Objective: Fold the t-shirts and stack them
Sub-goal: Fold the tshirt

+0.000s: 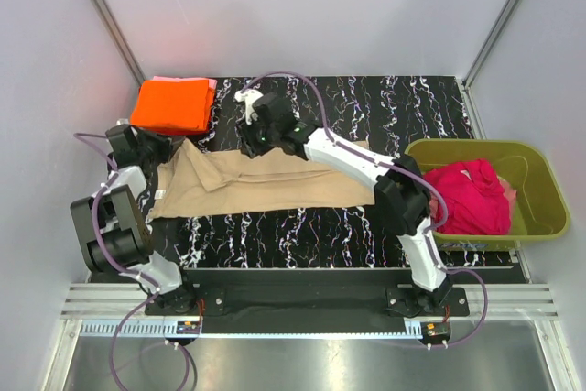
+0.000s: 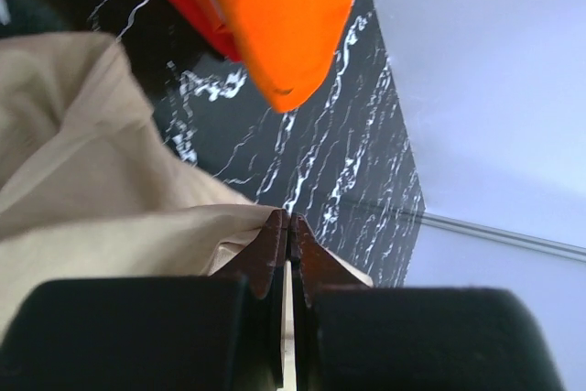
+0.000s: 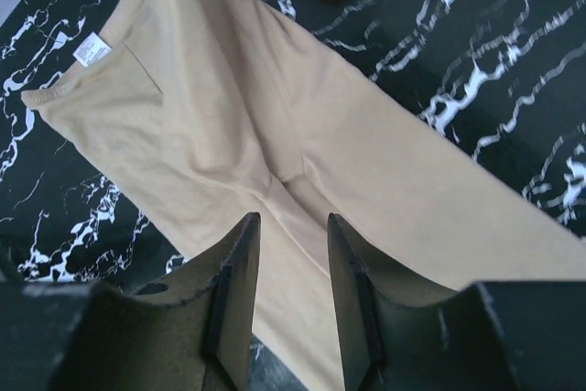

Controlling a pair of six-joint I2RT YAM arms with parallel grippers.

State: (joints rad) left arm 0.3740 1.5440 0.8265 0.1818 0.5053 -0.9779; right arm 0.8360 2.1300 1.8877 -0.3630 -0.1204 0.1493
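- The tan shirt (image 1: 265,185) is seen stretched out as a long band across the black marbled mat (image 1: 366,107). It runs from the left arm's side toward the tub (image 1: 540,180).
- Its left end is taken by the left gripper (image 2: 288,223). The fingers are clenched tight together, and folds of tan cloth are drawn up to their tips.
- In the left wrist view, a pale sliver is seen in the seam between those fingers. Whether it is cloth cannot be told.
- The right gripper (image 3: 293,219) is held over the band, near its far edge and left of its middle.
- Its fingers (image 3: 240,272) are parted and released. Nothing is caught between them, and flat tan cloth is seen through the gap.
- A white label (image 3: 92,49) is shown on the shirt near the end on the left arm's side.
- Soft creases are seen running lengthwise down the band, and its near edge is laid fairly straight on the mat.
- The orange shirt (image 1: 172,105) is found folded into a neat square at the far left corner of the mat, just beyond the left gripper.
- A thin strip of the pink shirt (image 1: 212,85) is glimpsed under the orange one, along its far right edge, so the two are stacked.
- The red shirt (image 1: 467,197) is left crumpled inside the tub, on the right end of the mat and well apart from the stack.
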